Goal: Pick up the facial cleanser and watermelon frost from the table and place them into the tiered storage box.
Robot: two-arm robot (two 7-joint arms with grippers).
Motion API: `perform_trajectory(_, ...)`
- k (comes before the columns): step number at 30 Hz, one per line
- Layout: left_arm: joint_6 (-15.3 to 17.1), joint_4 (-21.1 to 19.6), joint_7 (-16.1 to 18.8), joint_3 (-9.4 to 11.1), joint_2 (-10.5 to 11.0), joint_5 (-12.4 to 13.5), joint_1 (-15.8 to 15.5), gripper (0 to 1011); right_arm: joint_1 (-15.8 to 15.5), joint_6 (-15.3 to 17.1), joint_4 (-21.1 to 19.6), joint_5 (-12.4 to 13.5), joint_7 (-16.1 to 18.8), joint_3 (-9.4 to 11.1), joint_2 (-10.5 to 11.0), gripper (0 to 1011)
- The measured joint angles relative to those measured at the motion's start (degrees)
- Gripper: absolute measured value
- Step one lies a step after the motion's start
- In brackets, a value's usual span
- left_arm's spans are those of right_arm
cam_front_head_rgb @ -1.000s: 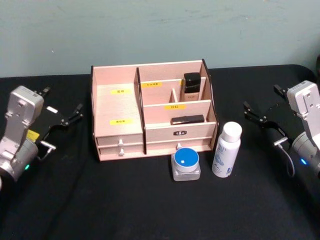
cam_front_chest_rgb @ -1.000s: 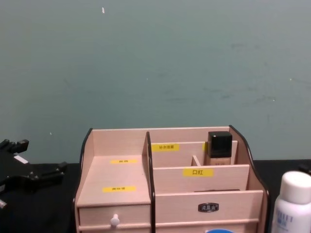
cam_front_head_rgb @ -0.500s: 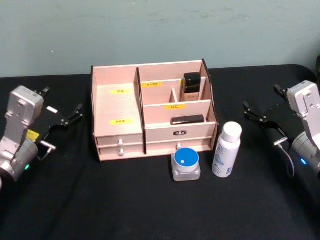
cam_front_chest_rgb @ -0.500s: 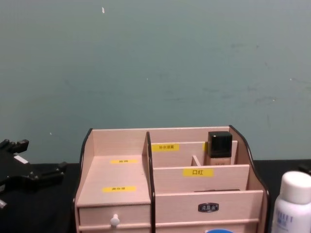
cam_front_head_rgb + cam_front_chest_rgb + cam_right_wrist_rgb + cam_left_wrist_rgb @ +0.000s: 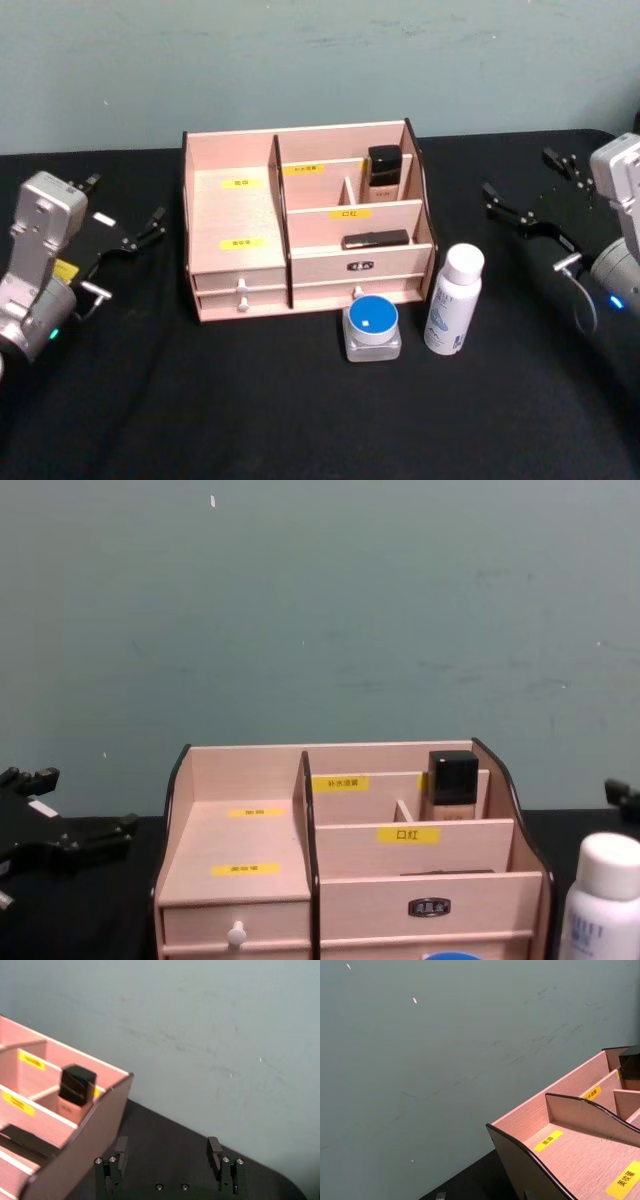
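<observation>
head view: i count one facial cleanser (image 5: 454,300), one watermelon frost (image 5: 372,325) and one tiered storage box (image 5: 240,215) on the black table (image 5: 300,410). the jar stands just in front of the box's right-hand drawers. the white bottle stands upright beside it on the right, near the box's front right corner, and the two are apart. inside the box there is one beige bottle with a black cap (image 5: 383,172) in a rear right compartment and one flat dark item (image 5: 375,239) in the front right tier. i see four yellow labels. the left gripper (image 5: 125,205) sits well to the left of the box with its fingers spread and nothing between them. the right gripper (image 5: 520,180) hangs to the right of the box, behind the cleanser, also spread and empty. nothing stands between it and the bottle.

left wrist view: the box's left wall and stepped compartments, three yellow labels, a teal wall (image 5: 445,1035) behind.

right wrist view: two fingers set wide apart with nothing between them, the box's right end and the beige bottle beyond.

chest view: the box is in the middle, with the cleanser's cap at the lower right. a sliver of the blue lid shows at the bottom edge, and the left gripper is low at the left edge.
</observation>
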Motion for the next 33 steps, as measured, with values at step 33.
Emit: perform_trajectory(33,0.0,0.0,0.0,0.0,0.0,0.0,0.0,1010,-23.1,4.5,-28.8,12.1,12.1,12.6,12.8,1002)
